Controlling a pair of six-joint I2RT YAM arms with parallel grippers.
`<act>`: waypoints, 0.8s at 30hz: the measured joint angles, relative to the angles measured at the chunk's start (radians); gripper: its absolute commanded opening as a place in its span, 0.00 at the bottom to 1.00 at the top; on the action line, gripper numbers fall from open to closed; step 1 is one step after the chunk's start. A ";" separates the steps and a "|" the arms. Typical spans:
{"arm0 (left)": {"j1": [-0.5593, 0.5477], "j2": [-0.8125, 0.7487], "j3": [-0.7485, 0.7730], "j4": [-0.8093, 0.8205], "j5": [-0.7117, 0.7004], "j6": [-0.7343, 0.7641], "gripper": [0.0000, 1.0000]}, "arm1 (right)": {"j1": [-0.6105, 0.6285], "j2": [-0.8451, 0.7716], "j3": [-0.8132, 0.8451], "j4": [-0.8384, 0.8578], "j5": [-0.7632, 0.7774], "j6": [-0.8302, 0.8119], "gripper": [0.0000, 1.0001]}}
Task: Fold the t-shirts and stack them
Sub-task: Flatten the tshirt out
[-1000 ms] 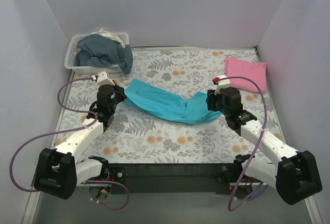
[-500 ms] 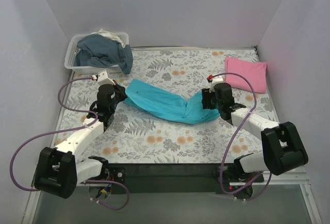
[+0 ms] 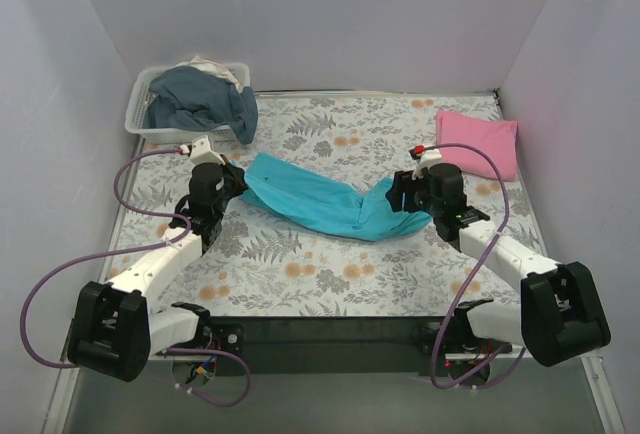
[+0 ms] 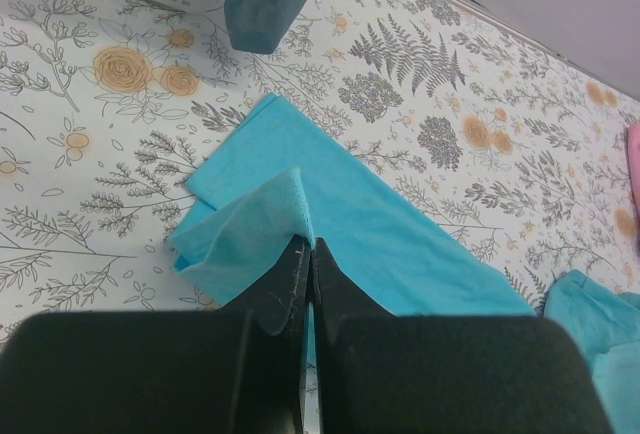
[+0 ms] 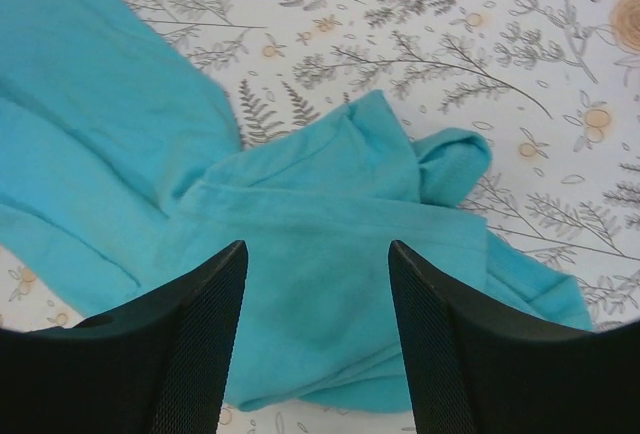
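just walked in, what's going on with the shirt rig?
The left gripper is shut on one corner of the turquoise t-shirt, which lies stretched in a long strip across the table. The right gripper hovers open over the shirt's bunched other end, holding nothing. The pink t-shirt sits folded at the far right, with nothing stacked on it.

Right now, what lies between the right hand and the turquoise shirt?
Nothing; the right wrist view shows the open right hand directly over the turquoise shirt.

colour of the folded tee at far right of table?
The folded tee is plain pink; the top external view shows it best.
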 measured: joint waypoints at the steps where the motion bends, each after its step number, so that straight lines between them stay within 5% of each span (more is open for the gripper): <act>1: 0.000 0.003 0.000 0.002 0.002 0.000 0.00 | 0.019 -0.003 0.000 0.006 -0.008 0.003 0.54; 20: 0.000 0.012 0.000 0.003 0.014 0.000 0.00 | 0.267 0.226 0.139 -0.015 0.132 0.032 0.52; 24: 0.000 0.011 0.000 0.003 0.014 0.000 0.00 | 0.283 0.265 0.161 -0.021 0.183 0.031 0.42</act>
